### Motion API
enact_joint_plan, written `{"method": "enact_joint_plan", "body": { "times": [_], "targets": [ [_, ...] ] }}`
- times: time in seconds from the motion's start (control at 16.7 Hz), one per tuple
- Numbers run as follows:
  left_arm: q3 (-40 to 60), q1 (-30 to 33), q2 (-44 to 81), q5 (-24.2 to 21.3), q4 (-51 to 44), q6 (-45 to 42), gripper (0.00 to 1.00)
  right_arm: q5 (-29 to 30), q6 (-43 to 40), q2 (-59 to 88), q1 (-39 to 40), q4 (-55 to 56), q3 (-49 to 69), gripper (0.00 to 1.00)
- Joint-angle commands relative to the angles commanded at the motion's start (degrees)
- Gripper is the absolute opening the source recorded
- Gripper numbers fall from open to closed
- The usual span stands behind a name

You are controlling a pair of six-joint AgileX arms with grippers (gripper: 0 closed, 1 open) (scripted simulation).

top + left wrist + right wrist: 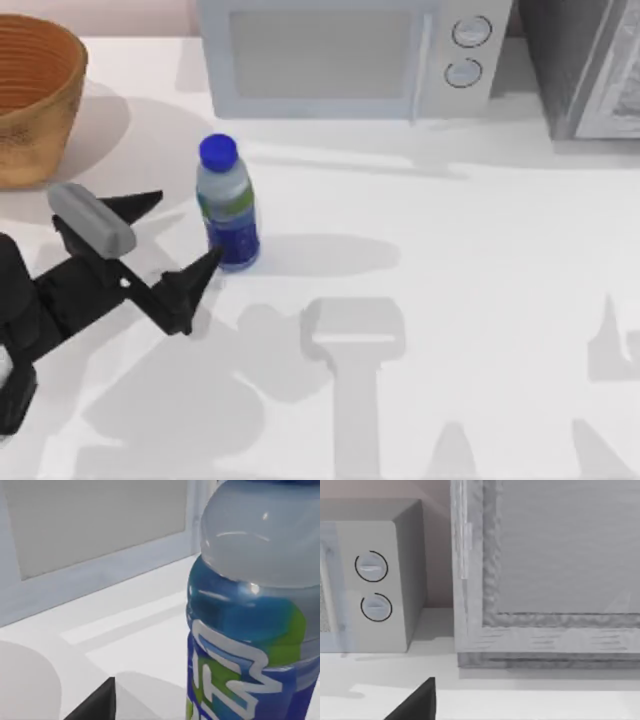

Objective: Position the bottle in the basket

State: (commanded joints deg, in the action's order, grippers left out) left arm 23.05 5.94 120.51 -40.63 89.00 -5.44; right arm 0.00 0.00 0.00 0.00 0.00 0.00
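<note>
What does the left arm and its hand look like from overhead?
The left arm is matte black with blocky links. Its hand has two black, tapered, pointed fingers, and a light grey rounded block is mounted on top at the wrist. No cables or markings are visible.

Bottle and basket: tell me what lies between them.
In the top view bare white table and part of the left end effector separate the bottle from the basket. The left end effector, fingers open, sits nearer the camera, beside the bottle.
</note>
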Motion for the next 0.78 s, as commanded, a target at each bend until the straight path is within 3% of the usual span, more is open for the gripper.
{"method": "enact_joint_plan", "body": {
  "times": [0.48,0.78],
  "targets": [
    [0.33,-0.07,1.7,-0.44,1.14,-0.06,1.0,0.0,0.0,0.0,0.0,0.0,0.0,1.0],
    [7.22,4.32,4.45,3.53,-2.28,0.7,1.0,0.0,0.0,0.0,0.0,0.0,0.0,1.0]
  ]
}}
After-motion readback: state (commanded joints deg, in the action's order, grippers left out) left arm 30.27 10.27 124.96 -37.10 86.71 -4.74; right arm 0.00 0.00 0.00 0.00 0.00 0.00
